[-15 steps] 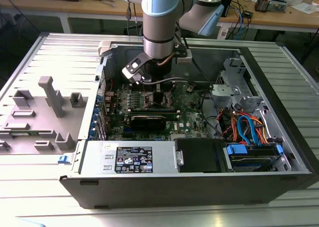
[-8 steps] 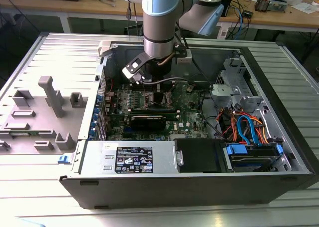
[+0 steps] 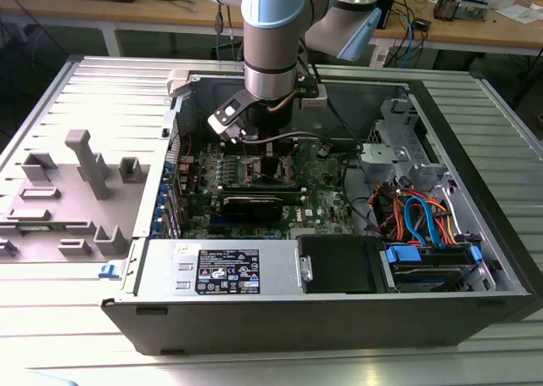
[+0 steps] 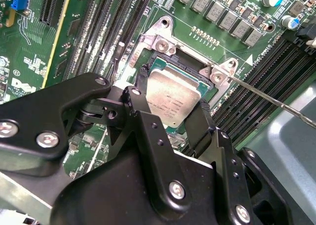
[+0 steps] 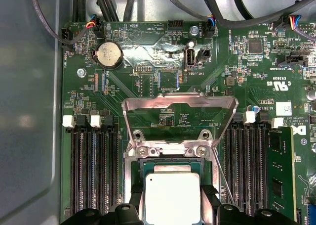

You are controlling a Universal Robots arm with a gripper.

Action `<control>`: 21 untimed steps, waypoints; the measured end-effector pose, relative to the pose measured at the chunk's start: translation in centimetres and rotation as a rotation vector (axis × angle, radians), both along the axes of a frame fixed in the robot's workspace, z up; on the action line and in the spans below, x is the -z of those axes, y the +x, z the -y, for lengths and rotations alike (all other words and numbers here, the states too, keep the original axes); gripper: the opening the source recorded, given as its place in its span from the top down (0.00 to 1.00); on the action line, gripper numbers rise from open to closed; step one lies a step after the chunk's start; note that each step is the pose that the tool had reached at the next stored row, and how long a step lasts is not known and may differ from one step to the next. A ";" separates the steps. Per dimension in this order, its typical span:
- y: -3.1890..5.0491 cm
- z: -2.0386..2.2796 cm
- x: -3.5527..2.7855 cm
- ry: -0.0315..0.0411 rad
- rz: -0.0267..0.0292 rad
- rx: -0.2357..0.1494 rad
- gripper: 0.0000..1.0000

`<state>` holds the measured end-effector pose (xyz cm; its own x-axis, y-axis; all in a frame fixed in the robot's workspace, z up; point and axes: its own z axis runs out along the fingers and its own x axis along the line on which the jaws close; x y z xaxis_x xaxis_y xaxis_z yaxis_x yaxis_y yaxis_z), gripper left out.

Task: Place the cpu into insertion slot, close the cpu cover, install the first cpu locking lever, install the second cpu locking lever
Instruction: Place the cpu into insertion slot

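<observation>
The cpu [image 5: 173,198] [image 4: 170,96], a square chip with a dull silver top, lies flat in the insertion slot [image 5: 170,164] [image 4: 193,67] on the green motherboard. My gripper [image 5: 173,205] [image 4: 173,91] [image 3: 263,153] hangs low over the socket. Its black fingers [image 4: 142,79] press against two opposite edges of the chip, shut on it. The cpu cover [image 5: 180,106], a silver frame with a large window, stands swung open at the hinge side of the socket. A thin wire locking lever [image 4: 266,97] [image 5: 224,178] runs unlatched alongside the socket.
Long black memory slots [image 5: 91,170] [image 5: 244,165] flank the socket. A coin battery [image 5: 109,55] and cable bundles [image 5: 148,2] sit beyond the cover. The case walls [image 3: 339,318], a drive cage with blue and orange cables [image 3: 424,220] and a grey fixture tray [image 3: 76,191] surround the board.
</observation>
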<state>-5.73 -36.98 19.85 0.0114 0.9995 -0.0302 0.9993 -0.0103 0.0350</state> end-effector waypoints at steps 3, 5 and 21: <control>0.00 0.00 0.00 0.0005 0.0000 0.000 0.45; 0.01 -0.03 0.02 0.0065 0.0003 0.000 0.44; 0.00 -0.03 -0.23 0.0161 0.0006 0.000 0.38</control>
